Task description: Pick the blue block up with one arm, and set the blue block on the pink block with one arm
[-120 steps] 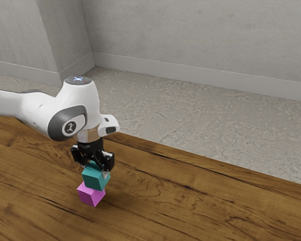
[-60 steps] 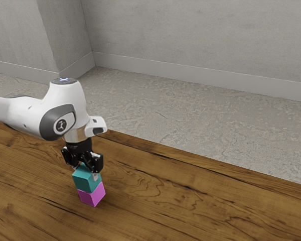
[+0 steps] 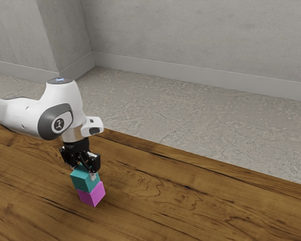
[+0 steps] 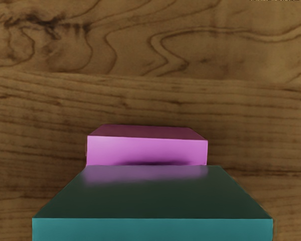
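The teal-blue block [image 3: 81, 179] sits between the black fingers of my gripper [image 3: 82, 173], which is shut on it. Directly beneath it, on the wooden table, is the pink block [image 3: 93, 194]; the blue block rests on or just above its top, shifted a little toward the exterior view's left. In the wrist view the blue block [image 4: 150, 206] lies large just under my hand, and the pink block [image 4: 147, 145] pokes out beyond its far edge.
The wooden table [image 3: 190, 201] stretches wide toward the exterior view's right and front. Its far edge [image 3: 200, 160] runs diagonally behind the blocks, with grey concrete floor [image 3: 200, 110] and walls beyond.
My hand has carried the blue block toward the exterior view's left and down, from an offset, tilted position to sitting over the pink block. The pink block has stayed in place.
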